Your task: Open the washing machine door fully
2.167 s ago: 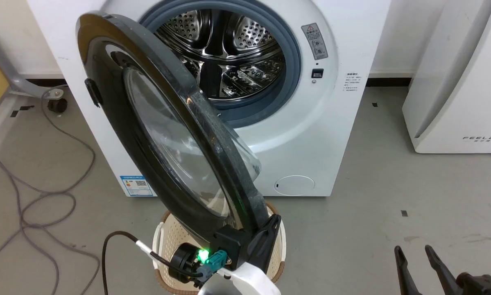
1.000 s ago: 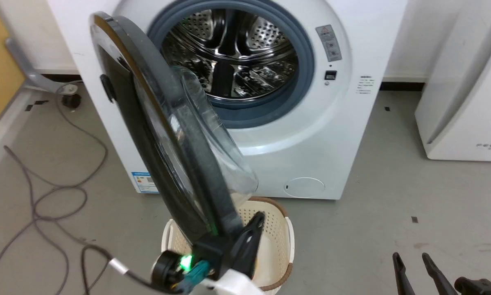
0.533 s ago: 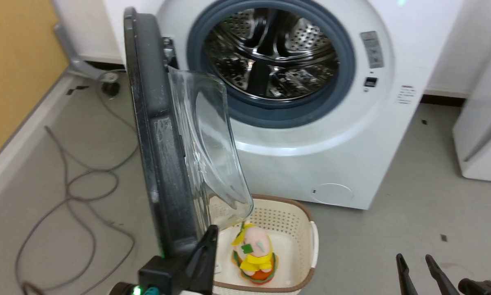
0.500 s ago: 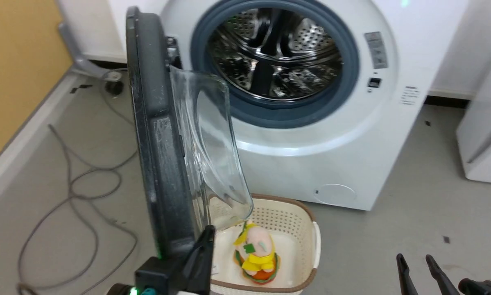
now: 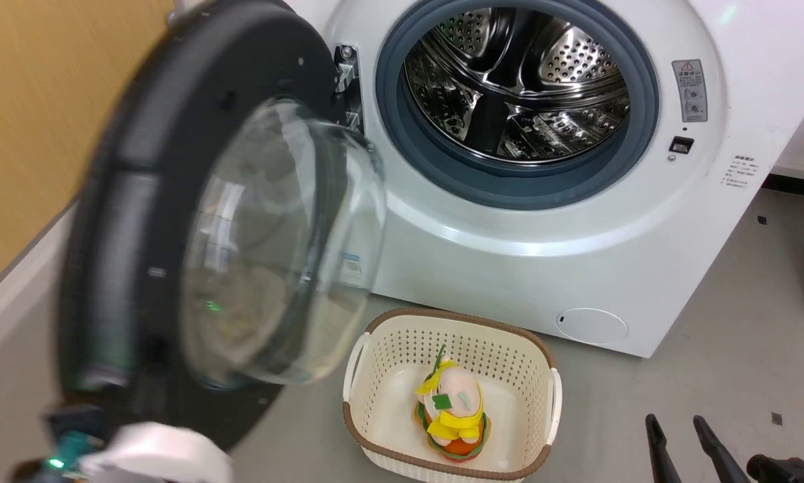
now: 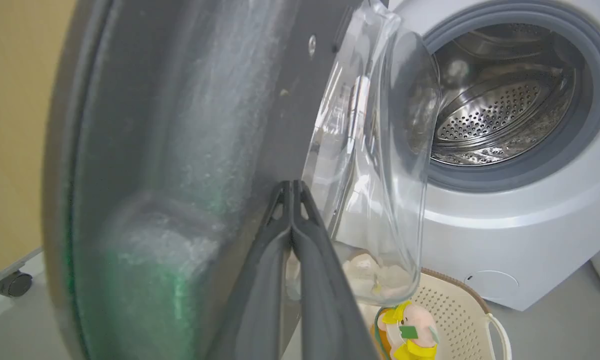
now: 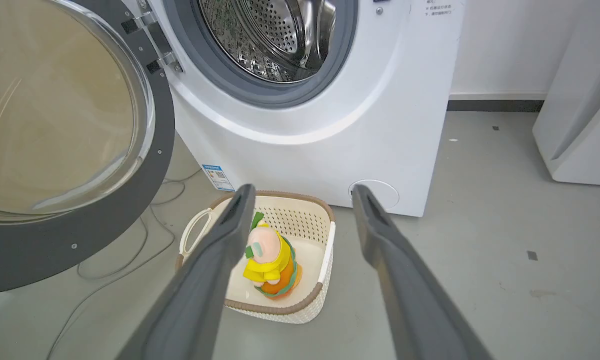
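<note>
Grey floor under washing machine door standing wide — warning label unreadable.

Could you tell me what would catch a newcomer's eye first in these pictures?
The large round black washing machine door with its bulging clear glass bowl stands swung wide at the head view's left, baring the shiny perforated steel drum. On the floor below sits a cream perforated basket holding a yellow-and-pink plush toy.

light: bright, even, soft shadows on floor | glare: highlights on steel drum | blur: the washing machine door smeared at left in head view, soft and green-tinted in left wrist view | edges: wrist views bend
</note>
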### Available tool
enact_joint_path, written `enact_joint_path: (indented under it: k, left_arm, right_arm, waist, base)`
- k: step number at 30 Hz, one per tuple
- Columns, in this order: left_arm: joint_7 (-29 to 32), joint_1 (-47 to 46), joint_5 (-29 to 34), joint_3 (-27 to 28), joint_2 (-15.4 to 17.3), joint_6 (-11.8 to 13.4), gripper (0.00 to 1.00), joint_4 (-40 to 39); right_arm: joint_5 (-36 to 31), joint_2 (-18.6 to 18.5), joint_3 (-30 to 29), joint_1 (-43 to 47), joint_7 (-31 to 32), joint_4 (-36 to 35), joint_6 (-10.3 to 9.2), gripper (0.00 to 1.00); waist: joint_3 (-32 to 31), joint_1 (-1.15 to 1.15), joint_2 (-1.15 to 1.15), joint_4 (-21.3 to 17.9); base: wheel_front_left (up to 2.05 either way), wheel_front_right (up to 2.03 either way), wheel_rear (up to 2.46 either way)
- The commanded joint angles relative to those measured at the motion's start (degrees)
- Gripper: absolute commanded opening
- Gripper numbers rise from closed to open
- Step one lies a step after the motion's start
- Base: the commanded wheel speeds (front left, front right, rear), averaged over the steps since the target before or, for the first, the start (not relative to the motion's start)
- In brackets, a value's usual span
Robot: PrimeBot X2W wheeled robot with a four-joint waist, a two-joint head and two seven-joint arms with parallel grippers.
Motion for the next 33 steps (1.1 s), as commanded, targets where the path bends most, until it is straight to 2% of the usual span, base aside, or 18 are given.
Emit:
enact_joint_path:
  k: [1, 7, 12, 18, 22, 26, 31, 32, 33]
  left_arm:
    - [-2.1, -1.6, -2.5, 3.4, 0.6, -1.3, 0.00, 2.5]
    - [-6.5, -4.9, -8.2, 11.6, 2.6, -5.5, 0.00, 11.9]
    - [-9.1, -7.6, -11.3, 16.3, 4.7, -9.0, 0.00, 21.2]
    - [-12.1, -8.2, -12.2, 19.0, 4.5, -10.8, 0.00, 27.8]
    - [-13.4, -5.5, -11.1, 19.9, 2.2, -10.3, 0.00, 26.2]
    - [-13.9, -0.8, -8.7, 19.9, -0.9, -9.2, 0.00, 20.4]
    - [-14.0, 5.9, -5.0, 16.6, -4.9, -8.5, 0.00, 12.1]
    - [-14.0, 7.0, -4.6, 15.8, -5.6, -8.4, 0.07, 11.0]
    - [-14.0, 7.9, -3.9, 15.0, -6.2, -8.1, 0.24, 10.0]
  right_arm:
    - [0.1, 0.2, 0.3, -0.4, -0.2, 0.2, 0.05, 1.00]
    - [0.0, 0.2, 0.8, -0.8, 0.0, 0.5, 0.05, 1.00]
    - [0.1, 0.2, 0.9, -0.9, -0.1, 0.9, 0.05, 1.00]
    - [0.3, 0.2, 1.1, -1.0, -0.3, 1.4, 0.05, 1.00]
    - [0.2, 0.2, 0.9, -1.0, -0.4, 1.5, 0.05, 1.00]
    - [0.0, 0.2, 0.6, -0.9, -0.3, 1.6, 0.05, 1.00]
    - [-0.6, 0.2, 0.1, -0.9, -0.3, 1.8, 0.05, 1.00]
    - [-0.7, 0.2, 0.1, -0.9, -0.3, 1.7, 0.05, 1.00]
    - [-0.8, 0.2, 0.0, -1.0, -0.3, 1.7, 0.05, 1.00]
  waist:
    - [0.1, 0.00, 0.00, -0.2]
    - [0.5, 0.00, 0.00, -2.0]
    - [0.7, 0.00, 0.00, -3.5]
    - [0.6, 0.00, 0.00, -4.9]
    - [0.5, 0.00, 0.00, -5.4]
    - [0.1, 0.00, 0.00, -5.4]
    - [-0.6, 0.00, 0.00, -5.1]
    - [-0.7, 0.00, 0.00, -5.1]
    - [-0.9, 0.00, 0.00, -5.1]
  base:
    - [0.00, 0.00, 0.00]
    - [0.00, 0.00, 0.00]
    - [0.00, 0.00, 0.00]
    - [0.00, 0.00, 0.00]
    - [0.00, 0.00, 0.00]
    - [0.00, 0.00, 0.00]
    - [0.00, 0.00, 0.00]
    - [0.00, 0.00, 0.00]
    - [0.00, 0.00, 0.00]
